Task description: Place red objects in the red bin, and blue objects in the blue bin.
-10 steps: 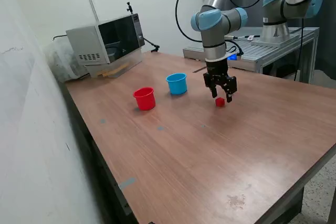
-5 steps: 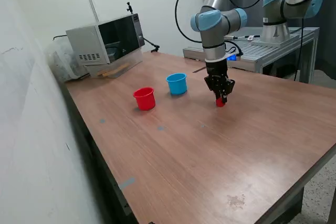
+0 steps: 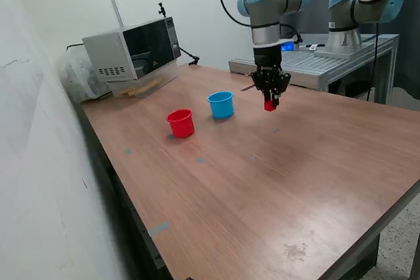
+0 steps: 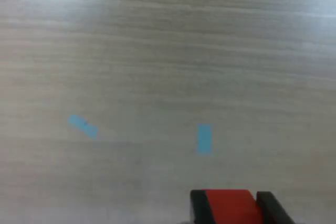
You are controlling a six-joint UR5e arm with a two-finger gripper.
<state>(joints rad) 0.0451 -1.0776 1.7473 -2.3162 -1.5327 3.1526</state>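
My gripper (image 3: 270,101) is shut on a small red cube (image 3: 270,105) and holds it above the table, to the exterior view's right of the light blue cup (image 3: 221,104). The red cup (image 3: 180,123) stands on the table to the exterior view's left of the blue cup. In the wrist view the red cube (image 4: 229,205) sits between my two black fingers (image 4: 199,206), over bare wood. No blue cubes and no second red cube show in either view; the cups' insides are hidden.
A microwave (image 3: 131,50) stands at the table's far corner on the exterior view's left. A second arm (image 3: 364,4) is mounted on a metal bench (image 3: 328,57) behind the table. Small blue tape marks (image 4: 203,138) lie on the wood below me.
My gripper came down open around the red cube on the table, shut on it, and has lifted it up and a little toward the cups.
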